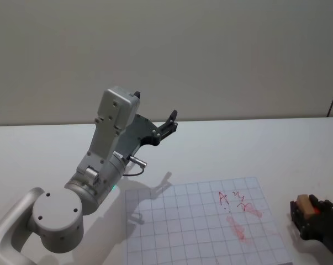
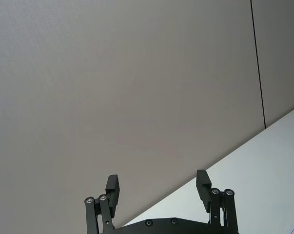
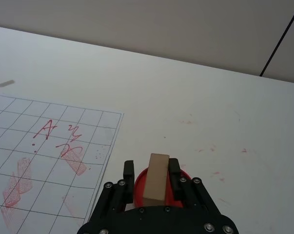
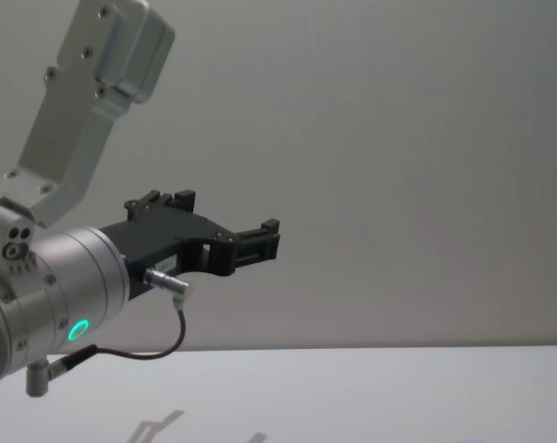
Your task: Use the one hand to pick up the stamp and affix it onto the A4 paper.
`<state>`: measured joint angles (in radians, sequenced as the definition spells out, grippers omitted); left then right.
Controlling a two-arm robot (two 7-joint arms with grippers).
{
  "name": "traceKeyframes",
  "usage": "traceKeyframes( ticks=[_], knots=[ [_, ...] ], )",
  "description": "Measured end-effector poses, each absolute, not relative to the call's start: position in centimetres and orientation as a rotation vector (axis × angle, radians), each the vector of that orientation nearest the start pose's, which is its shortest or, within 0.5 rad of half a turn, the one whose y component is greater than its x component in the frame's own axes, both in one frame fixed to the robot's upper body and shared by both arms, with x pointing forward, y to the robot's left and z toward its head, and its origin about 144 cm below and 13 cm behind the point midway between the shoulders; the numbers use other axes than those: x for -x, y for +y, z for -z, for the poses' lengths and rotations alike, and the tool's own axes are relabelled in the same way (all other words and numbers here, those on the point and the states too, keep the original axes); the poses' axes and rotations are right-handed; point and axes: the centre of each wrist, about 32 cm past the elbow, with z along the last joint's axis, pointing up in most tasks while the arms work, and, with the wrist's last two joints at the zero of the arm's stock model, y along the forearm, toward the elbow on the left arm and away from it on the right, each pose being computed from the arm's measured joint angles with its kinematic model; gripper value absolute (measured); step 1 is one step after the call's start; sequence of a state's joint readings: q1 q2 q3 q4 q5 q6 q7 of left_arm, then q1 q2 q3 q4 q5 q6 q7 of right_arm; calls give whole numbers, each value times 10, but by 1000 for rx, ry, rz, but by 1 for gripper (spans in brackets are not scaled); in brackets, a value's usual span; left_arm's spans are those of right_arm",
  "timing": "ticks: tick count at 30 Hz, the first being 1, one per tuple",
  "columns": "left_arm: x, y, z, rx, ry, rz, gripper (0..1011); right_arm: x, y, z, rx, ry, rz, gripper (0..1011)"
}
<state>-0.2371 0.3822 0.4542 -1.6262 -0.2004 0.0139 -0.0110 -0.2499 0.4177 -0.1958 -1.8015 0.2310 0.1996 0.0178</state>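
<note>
- The right gripper (image 1: pixel 302 213) (image 3: pixel 151 168) is low at the robot's right, over the bare table (image 1: pixel 238 149) (image 3: pixel 195 97), just beside the right edge of the paper (image 1: pixel 188 232) (image 3: pixel 44 156)
- Its two black fingers are closing on the stamp (image 1: pixel 304 204) (image 3: pixel 155 178), the right one at the tan block and the left one still short of it, and the flat end of the block juts out past the fingertips
- A red disc (image 3: pixel 138 187) shows between the fingers behind the stamp; whether the stamp touches it cannot be told
- The stamp is off the paper, to the right of it and apart from the sheet
- The paper lies flat on the table in front of the robot, its blue grid carrying red marks (image 1: pixel 237 212) (image 3: pixel 59 141): a handwritten "A", some scribbles and smeared blotches near the right side
- The left gripper (image 1: pixel 173 121) (image 2: pixel 157 178) (image 4: pixel 271 238) is parked high at the left, well above the table and pointing toward the wall (image 2: pixel 137 73), its fingers spread wide with nothing between them
</note>
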Motion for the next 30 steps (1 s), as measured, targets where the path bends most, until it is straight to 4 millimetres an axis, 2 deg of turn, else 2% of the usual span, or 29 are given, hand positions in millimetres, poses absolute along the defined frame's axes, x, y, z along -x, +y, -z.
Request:
traceKeyframes(
  ticks=[4,5,9,21,30],
  knots=[
    [-492,198,-1204,-61,-268,-1124,1001,-380,-262,-1136,337,104,1274,360],
    [-492,198,-1204,-61,-268,-1124,1001,-380,-262,-1136,337,104,1274,302],
    [-492,198,-1204,-61,-268,-1124,1001,-380,-261,-1136,338,104,1273,214],
    [-492,198,-1204,-61,-268,-1124,1001,-381,-261,-1137,339,95,1266,216],
    [-492,198,-1204,-61,-268,-1124,1001,-389,-258,-1147,310,25,1208,216]
  ],
)
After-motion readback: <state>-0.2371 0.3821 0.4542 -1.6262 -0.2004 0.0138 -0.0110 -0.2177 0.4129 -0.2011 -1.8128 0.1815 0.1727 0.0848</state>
